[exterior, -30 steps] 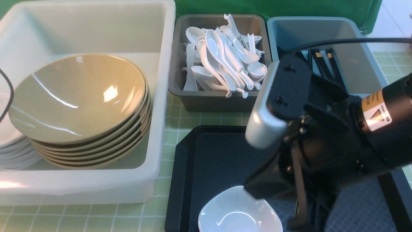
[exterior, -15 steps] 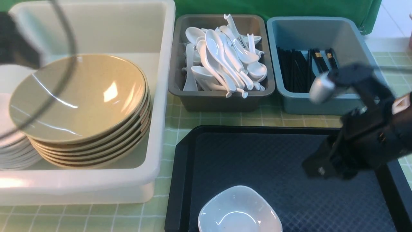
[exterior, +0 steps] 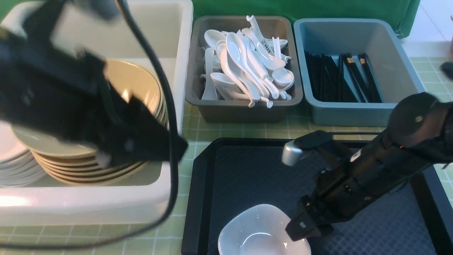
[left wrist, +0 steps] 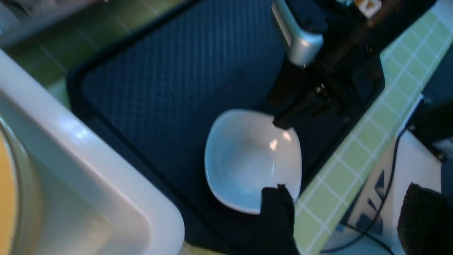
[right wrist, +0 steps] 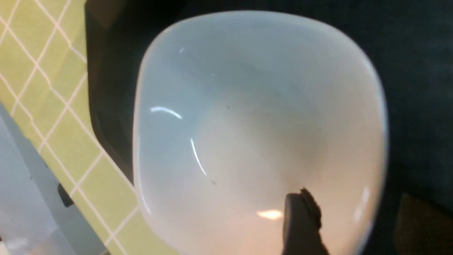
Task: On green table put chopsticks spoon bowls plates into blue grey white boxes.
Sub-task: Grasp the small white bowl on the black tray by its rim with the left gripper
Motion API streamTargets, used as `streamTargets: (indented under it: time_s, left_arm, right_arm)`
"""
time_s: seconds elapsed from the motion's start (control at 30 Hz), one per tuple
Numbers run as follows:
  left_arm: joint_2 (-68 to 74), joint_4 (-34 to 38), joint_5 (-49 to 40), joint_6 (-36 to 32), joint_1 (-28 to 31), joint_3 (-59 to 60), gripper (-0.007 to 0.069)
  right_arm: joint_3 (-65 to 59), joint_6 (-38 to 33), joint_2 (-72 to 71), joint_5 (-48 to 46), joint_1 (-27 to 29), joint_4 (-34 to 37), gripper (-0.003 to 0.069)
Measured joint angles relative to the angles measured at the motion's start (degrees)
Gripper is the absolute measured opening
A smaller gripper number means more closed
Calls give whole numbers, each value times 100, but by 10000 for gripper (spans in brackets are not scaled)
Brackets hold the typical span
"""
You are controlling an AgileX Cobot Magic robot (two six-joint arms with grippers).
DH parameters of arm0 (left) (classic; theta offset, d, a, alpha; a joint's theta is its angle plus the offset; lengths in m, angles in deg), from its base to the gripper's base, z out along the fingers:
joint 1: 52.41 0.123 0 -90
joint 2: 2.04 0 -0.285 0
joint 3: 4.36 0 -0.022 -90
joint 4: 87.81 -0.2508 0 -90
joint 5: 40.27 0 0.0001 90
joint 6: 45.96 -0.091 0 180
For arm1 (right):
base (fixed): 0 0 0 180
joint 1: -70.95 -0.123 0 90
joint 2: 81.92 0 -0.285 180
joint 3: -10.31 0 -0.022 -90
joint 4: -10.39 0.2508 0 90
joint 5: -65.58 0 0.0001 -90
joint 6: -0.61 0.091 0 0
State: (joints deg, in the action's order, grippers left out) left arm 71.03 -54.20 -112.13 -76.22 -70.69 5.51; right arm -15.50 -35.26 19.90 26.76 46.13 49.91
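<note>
A small white bowl [exterior: 258, 233] lies on the black tray near its front edge. My right gripper [exterior: 305, 226] is open and low at its right rim. In the right wrist view one finger [right wrist: 300, 219] is over the bowl [right wrist: 247, 124] and the other stands outside the rim. My left gripper [left wrist: 348, 219], open and empty, hangs blurred over the white box [exterior: 159, 32], in front of the stacked bowls [exterior: 141, 85]. Spoons [exterior: 244, 63] fill the grey box [exterior: 244, 113]. Chopsticks [exterior: 339, 78] lie in the blue box [exterior: 354, 115].
The black tray [exterior: 247, 170] sits on the green table [exterior: 233, 132] in front of the grey and blue boxes. A stack of white plates [exterior: 14, 166] stands left of the bowls in the white box. The left arm's cable [exterior: 170, 106] loops over that box's front wall.
The right arm swung from the blue box's front down to the white bowl, its jaws now apart. The left arm came in from the left and now covers the bowls.
</note>
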Motion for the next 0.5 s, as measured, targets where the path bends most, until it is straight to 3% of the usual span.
streamTargets:
  time_s: [0.23,0.5]
  left_arm:
    - [5,47,165,4,0,824,393]
    - [234,310,786,165,-169,922,402]
  right_arm:
    - [0,-139,210,92,0,152,362]
    - [0,-69,-324,-127,334,-124,362]
